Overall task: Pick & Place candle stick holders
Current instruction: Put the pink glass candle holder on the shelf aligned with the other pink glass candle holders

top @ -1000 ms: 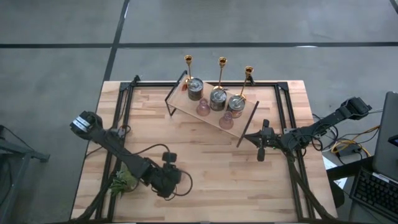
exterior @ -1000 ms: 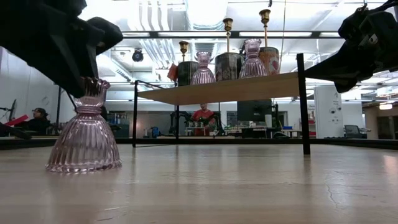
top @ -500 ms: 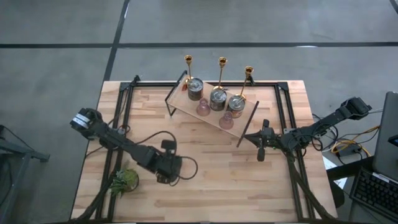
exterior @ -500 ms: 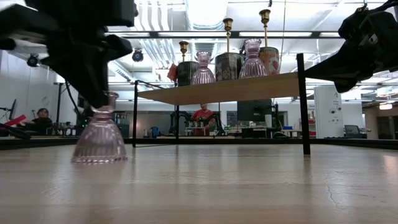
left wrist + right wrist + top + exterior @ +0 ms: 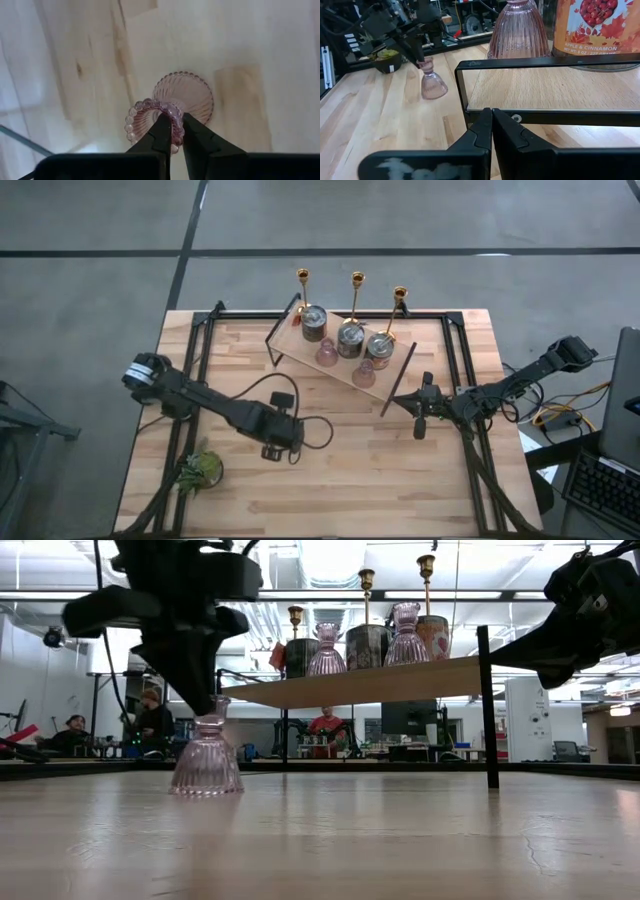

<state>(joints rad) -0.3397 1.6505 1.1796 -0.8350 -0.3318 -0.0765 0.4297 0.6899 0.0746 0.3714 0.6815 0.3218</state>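
My left gripper (image 5: 285, 444) is at the table's middle left, shut on a pink ribbed glass holder (image 5: 206, 755), which also shows in the right wrist view (image 5: 434, 82). A tilted wooden shelf (image 5: 300, 350) at the far middle carries three gold candlesticks (image 5: 357, 280), three round labelled cans and two pink glass holders (image 5: 327, 353) standing on their bases. My right gripper (image 5: 420, 418) is shut and empty, beside the shelf's right leg. My left gripper pinches the holder's beaded top rim (image 5: 173, 118), one finger inside the mouth and one outside. The fingers come from above, pointing down. The holder stands upright below them, its wide base (image 5: 206, 788) at the table top; whether it touches the wood I cannot tell.
A small green plant (image 5: 200, 470) stands at the near left. Black frame rails (image 5: 195, 370) run along both table sides. The shelf's black leg (image 5: 530, 62) is just ahead of my right gripper. People sit in the room behind the table.
My left gripper has carried the pink holder away from the plant, toward the table's right and far edges and the shelf. The holder stays upright and low over the table. The right arm has kept still.
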